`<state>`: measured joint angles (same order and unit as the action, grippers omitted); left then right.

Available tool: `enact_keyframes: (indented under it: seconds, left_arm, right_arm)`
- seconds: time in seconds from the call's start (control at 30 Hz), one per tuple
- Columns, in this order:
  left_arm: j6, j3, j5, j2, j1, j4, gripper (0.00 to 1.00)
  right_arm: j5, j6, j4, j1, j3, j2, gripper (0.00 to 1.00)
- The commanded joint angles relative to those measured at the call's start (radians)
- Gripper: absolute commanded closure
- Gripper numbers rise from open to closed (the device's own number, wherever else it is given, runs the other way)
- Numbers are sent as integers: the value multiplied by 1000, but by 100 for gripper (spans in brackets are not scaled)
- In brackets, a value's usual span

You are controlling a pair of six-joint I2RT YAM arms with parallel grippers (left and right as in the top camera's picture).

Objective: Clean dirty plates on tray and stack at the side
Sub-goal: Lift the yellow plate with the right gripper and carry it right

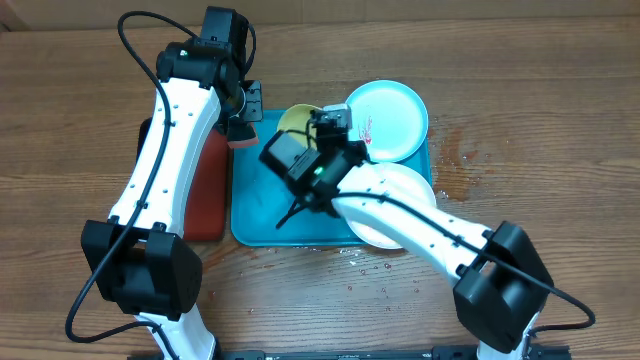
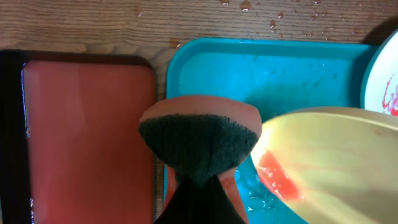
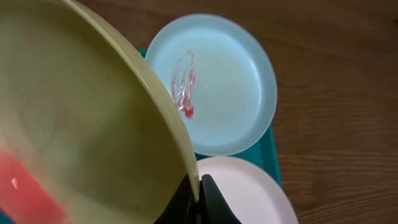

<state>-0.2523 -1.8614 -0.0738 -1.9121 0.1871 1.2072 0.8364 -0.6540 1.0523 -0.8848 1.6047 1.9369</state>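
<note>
The cyan-blue rectangular plastic tray (image 1: pixel 255 215) has bare wet floor ahead of the left end effector (image 2: pixel 198 186). Its raised rim sits just beside a red rectangular tray with a dark rim (image 2: pixel 87 137), and open wooden counter (image 1: pixel 520 90) surrounds both. The right end effector (image 3: pixel 200 191) is clamped on the rim of the lime-green round plate (image 3: pixel 81 124), tilted over the tray, with the smeared cyan-rimmed round plate (image 3: pixel 224 81) and the white round plate (image 3: pixel 249 196) just beyond its fingertips. The left end effector pinches an orange sponge with a dark scouring face (image 2: pixel 199 134) just beside that tilted plate's red smear.
</note>
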Motion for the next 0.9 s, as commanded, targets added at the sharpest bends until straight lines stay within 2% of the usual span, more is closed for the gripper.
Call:
enact_keyframes:
  seconds: [0.0, 0.37, 0.73, 0.87]
  left_arm:
    - [21, -19, 12, 1, -10, -3, 96]
    - [21, -19, 12, 1, -10, -3, 96]
    - [20, -19, 12, 1, -10, -3, 96]
    - [20, -19, 12, 1, -10, -3, 96]
  right_arm:
    - [243, -5, -2, -44, 20, -13, 96]
    - [649, -5, -2, -93, 20, -13, 96]
    - [677, -5, -3, -96, 20, -13, 96]
    - [630, -5, -4, -96, 20, -13, 96]
